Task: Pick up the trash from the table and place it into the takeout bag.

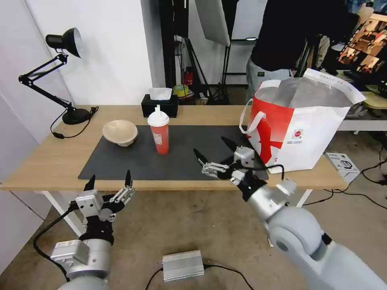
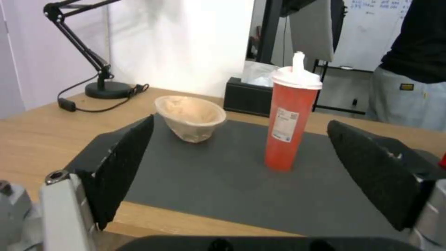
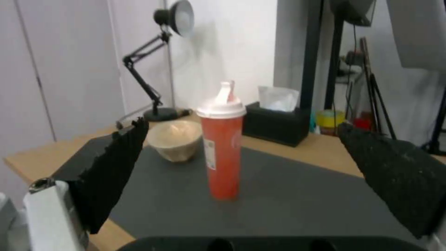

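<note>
A tall red cup (image 1: 159, 133) (image 2: 288, 125) (image 3: 224, 148) with a white domed lid stands upright on the dark grey mat (image 1: 177, 159). Left of it sits a beige bowl (image 1: 120, 132) (image 2: 191, 118) (image 3: 176, 139). The white and red takeout bag (image 1: 300, 125) stands open at the table's right end. My right gripper (image 1: 213, 153) is open above the mat's right front part, pointing at the cup and well short of it. Open and empty, my left gripper (image 1: 109, 180) hovers in front of and above the front edge of the table (image 1: 40, 161).
A black desk lamp (image 1: 60, 72) stands at the back left with its cable on the wood. A black tissue box (image 1: 159, 104) sits behind the cup. A person stands behind the bag. A silver box (image 1: 183, 265) and cables lie on the floor.
</note>
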Available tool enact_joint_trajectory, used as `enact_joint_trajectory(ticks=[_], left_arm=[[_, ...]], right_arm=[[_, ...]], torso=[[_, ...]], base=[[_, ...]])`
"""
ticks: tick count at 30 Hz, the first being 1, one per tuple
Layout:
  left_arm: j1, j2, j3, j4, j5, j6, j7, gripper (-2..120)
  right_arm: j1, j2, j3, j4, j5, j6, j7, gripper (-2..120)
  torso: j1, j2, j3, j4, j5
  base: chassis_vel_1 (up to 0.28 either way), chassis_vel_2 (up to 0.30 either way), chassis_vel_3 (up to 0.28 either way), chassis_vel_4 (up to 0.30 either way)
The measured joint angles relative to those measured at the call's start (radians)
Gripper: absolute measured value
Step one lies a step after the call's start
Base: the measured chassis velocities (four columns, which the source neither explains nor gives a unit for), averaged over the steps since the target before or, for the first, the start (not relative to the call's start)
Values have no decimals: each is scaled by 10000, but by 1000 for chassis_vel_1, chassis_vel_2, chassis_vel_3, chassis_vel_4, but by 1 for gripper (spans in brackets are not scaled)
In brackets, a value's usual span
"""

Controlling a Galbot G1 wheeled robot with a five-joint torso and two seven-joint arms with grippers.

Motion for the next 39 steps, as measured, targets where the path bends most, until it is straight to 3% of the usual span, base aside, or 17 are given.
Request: enact_joint_trajectory(ticks=[16, 39], left_arm=[[-159, -25, 142, 182, -26, -31, -85, 100], [-222, -107, 317, 323, -59, -32, -111, 100]], right_arm=[[1272, 258, -611, -1565, 868, -1285, 185, 100], [3528, 781, -2226, -3510, 1307, -1609, 145, 100]], torso=[[0, 1, 0, 0, 1], [0, 2, -1, 0, 0]], base=[[0, 0, 0, 0], [0, 0, 0, 0]])
